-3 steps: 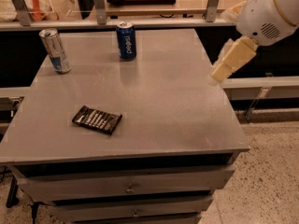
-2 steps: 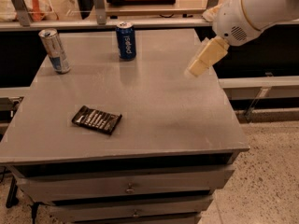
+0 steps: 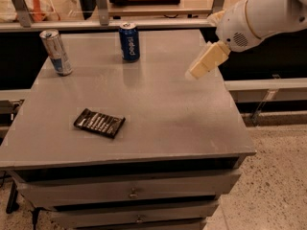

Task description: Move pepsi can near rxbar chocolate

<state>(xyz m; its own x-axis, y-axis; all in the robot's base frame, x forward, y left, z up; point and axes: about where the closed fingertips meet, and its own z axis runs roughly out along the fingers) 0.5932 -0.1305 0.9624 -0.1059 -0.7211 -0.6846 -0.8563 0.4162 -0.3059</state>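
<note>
While the pepsi can (image 3: 129, 42) stands upright at the bench's (image 3: 168, 109) far edge, the rxbar (image 3: 99, 122) lies flat near the front left, well apart from it; the jaws hang above the bench's right side, spread wide open.

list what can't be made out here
Camera view:
rxbar chocolate: wrapper print too small to read.
Arm behind the gripper, which hangs above the table's right side: cut off by the top right edge.
Lowest drawer: cut off by the bottom edge.
pepsi can: back hidden by its own body.
</note>
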